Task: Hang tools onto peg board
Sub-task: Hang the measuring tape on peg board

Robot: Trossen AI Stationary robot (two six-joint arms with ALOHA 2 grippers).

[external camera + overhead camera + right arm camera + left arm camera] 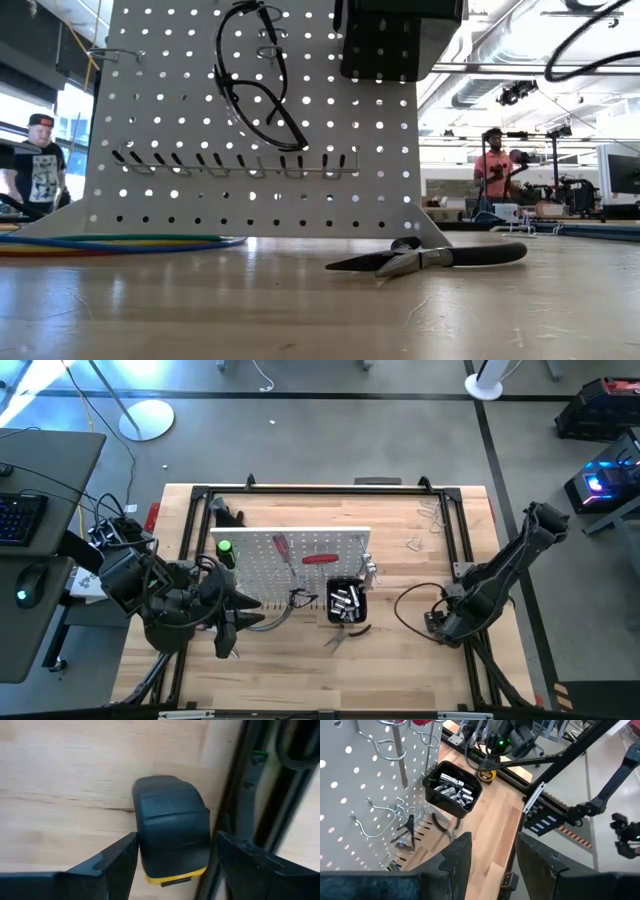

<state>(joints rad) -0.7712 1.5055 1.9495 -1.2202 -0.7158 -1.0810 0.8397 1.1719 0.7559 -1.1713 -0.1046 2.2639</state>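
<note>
White hole-dotted peg board, black-handled pliers — black-and-yellow tape measure

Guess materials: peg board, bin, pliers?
Peg board: looks like white-painted sheet metal, thin and evenly perforated; could be plastic. Bin: black, matte, probably plastic or coated metal. Pliers: dull metal jaws, black rubbery-looking handles.

1. A smooth grey concrete floor is surrounding the light wooden table, with dark seams running across it.
2. A dark desk is sitting at one side, carrying a black keyboard and mouse.
3. A round white stand base is catching glare.
4. Two people are standing behind, under exposed ceiling pipes.
</note>
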